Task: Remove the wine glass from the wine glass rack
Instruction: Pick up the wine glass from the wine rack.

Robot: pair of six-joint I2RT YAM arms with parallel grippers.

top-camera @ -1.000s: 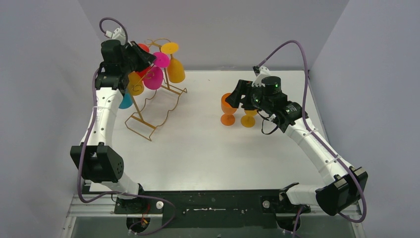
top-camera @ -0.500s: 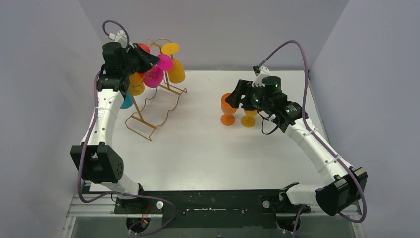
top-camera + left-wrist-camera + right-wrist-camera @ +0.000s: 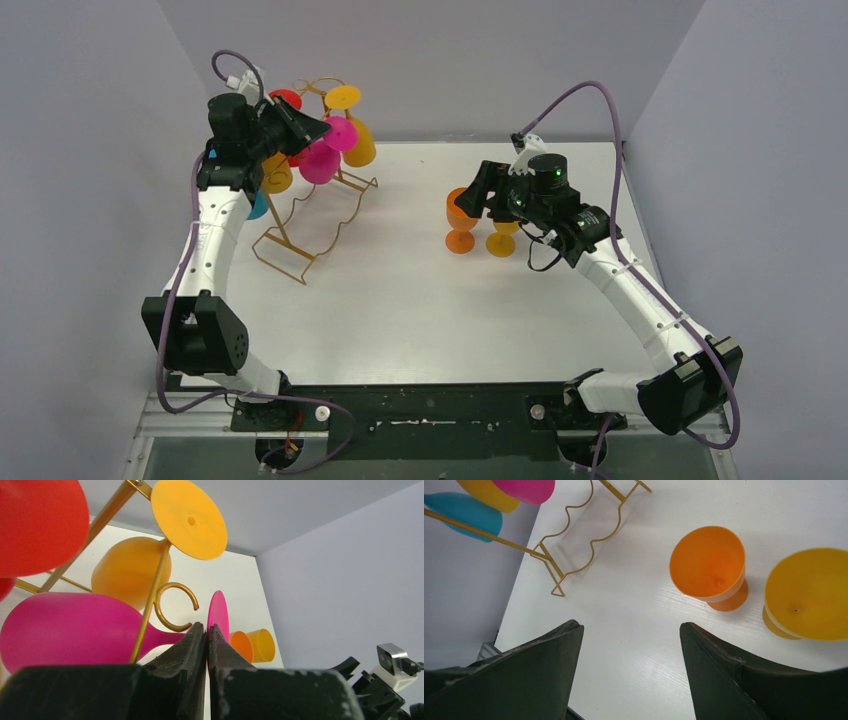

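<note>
Claw [image 3: 630, 630] spread wide above the worktop [image 3: 634, 585]; orange glass [image 3: 709, 562] and yellow glass [image 3: 809, 595] stand upright ahead, rack [image 3: 544, 557] upper left.

No legible text, label, brand, number or sign on any surface in any view

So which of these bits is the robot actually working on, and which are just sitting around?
In the job: left gripper, shut on the pink wine glass; gold wine glass rack.

Just sitting about: orange glass and yellow glass standing on the table; open right gripper; red glass, amber glass and blue glass hanging on the rack.
</note>
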